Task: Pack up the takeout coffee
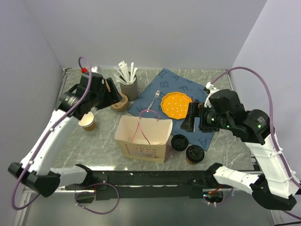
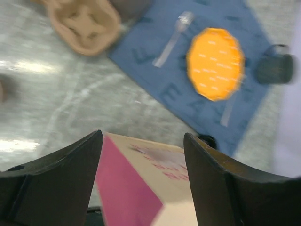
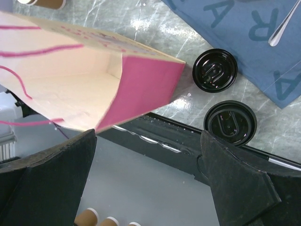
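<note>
- Marble-grey table (image 1: 101, 141) carries everything.
- Blue lettered placemat (image 1: 171, 82) lies at back centre-right, set at an angle.
- Cream paper bag (image 1: 143, 136) with pink outer sides and pink cord handles stands upright at centre front, mouth open.
- Left gripper (image 1: 114, 95) is at back left, just beside a cardboard cup carrier (image 1: 121, 102). In the left wrist view its fingers (image 2: 70, 165) are spread with nothing between them.
- Right gripper (image 1: 190, 118) hangs over the placemat's near edge, right of the bag. In the right wrist view its fingers (image 3: 235, 183) are wide apart and empty.
- Orange plate (image 1: 176, 104) sits on the placemat.
- Grey holder (image 1: 130, 89) with white wrapped sticks stands behind the carrier.
- Takeout coffee (image 1: 194, 154), a brown cup with a black sip lid, stands upright on the table at front right, outside the bag, near the table's front edge.
- Lidless paper cup (image 1: 87, 122) stands at left, well apart from the bag.
- Loose black lid (image 1: 179, 142) lies flat between the bag and the takeout coffee.
- Silver fork (image 1: 155, 99) lies on the placemat, left of the plate.
</note>
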